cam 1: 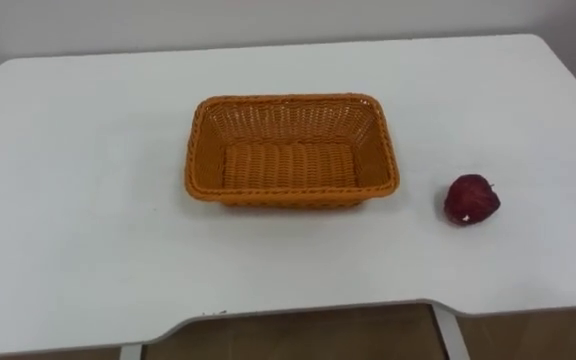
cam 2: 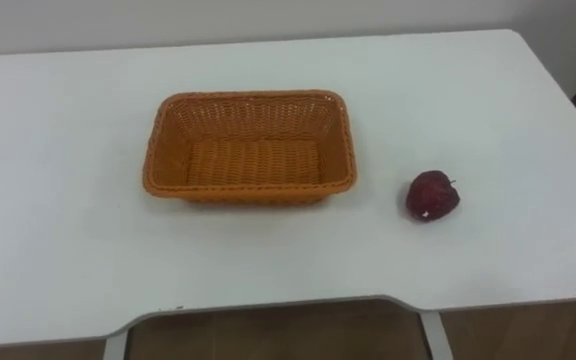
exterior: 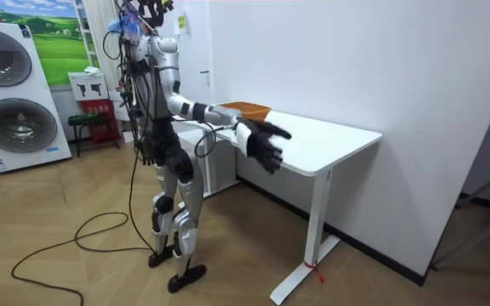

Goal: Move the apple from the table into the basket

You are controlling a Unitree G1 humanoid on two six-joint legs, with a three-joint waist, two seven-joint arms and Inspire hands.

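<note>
Robot stands upright on a wooden floor (exterior: 83, 272) at the front edge of a white table (cam 1: 88, 200), its right arm stretched forward at about tabletop height. The dark right hand (exterior: 264, 142) hangs at the table's front edge in the middle of the room view. Its fingers are spread loosely apart and it holds nothing.

On the tabletop, right of centre in the eye views, lies the apple (cam 1: 471, 199). It is dark red and roundish, with no clear long axis. A short stalk shows at its upper right edge, and a small pale spot sits low on its front. It rests on the bare surface, apart from the orange woven basket (cam 1: 204, 150) and outside it.

The basket is rectangular and stands at the centre of the frame. Its long axis runs left to right across the picture, parallel to the table's front edge, and its inside holds nothing. The table's front edge curves inward at the bottom of the frame.

Beyond the table rises a plain white wall (exterior: 356, 59). At the left of the room view stand two stacked front-loading washing machines (exterior: 19, 98), a green landscape poster (exterior: 58, 42) beside them.
</note>
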